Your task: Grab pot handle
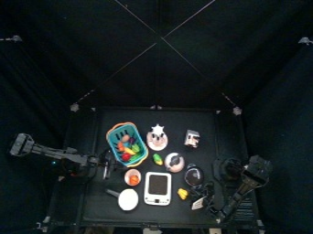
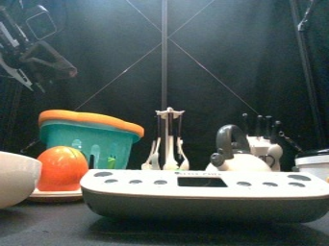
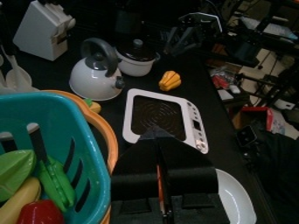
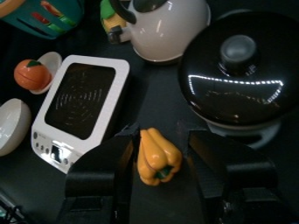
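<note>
Penned in by black curtains; small black tabletop (image 1: 98, 210), matte. Toward its back left corner, teal-and-orange basket (image 1: 126, 139). By the front edge, white cooktop (image 4: 82, 101), small print too blurred to read. Near the front right corner, dark lidded pot (image 4: 239, 74) with pale rim; pot handle not made out. Just beside it, right hand (image 4: 158, 179) spread wide and empty over a yellow pepper (image 4: 156, 156). At the left edge, left hand (image 3: 163, 188), closed on nothing.
</note>
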